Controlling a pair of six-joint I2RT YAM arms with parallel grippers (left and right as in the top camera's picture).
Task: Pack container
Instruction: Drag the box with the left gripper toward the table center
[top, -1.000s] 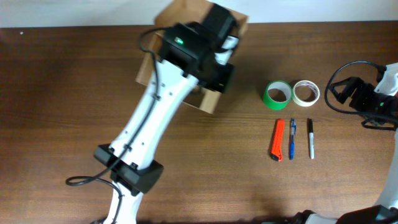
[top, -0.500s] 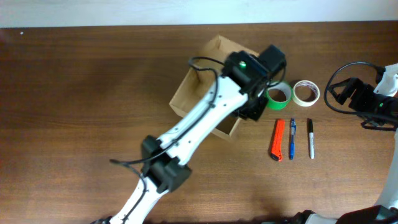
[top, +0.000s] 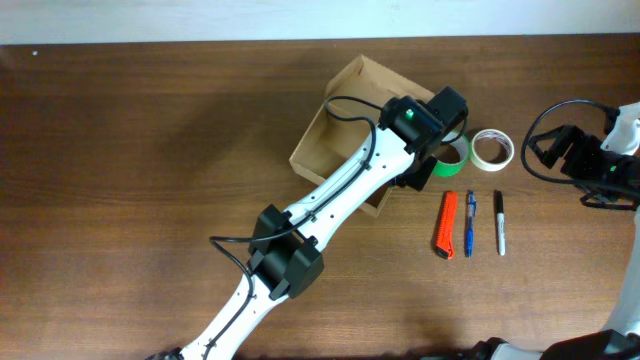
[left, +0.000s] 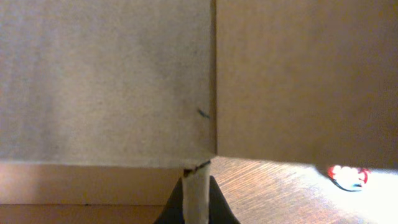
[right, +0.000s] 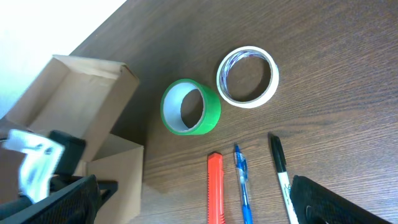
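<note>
Hidden under left arm (top: 340, 195): part of container's right side, part of green tape roll (top: 460, 165). Cut by bottom edge: left arm.

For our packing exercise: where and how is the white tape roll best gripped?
The white tape roll lies flat, hole up: I'd pinch its wall from straight above, one finger inside, on the side away from the close green tape roll.

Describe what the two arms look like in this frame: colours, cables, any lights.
The left arm has white links with bulky black joint housings, a black cable running along it, and a small green light near the wrist. The right arm is mostly black with looping black cables and a white part; its fingers are black.
</note>
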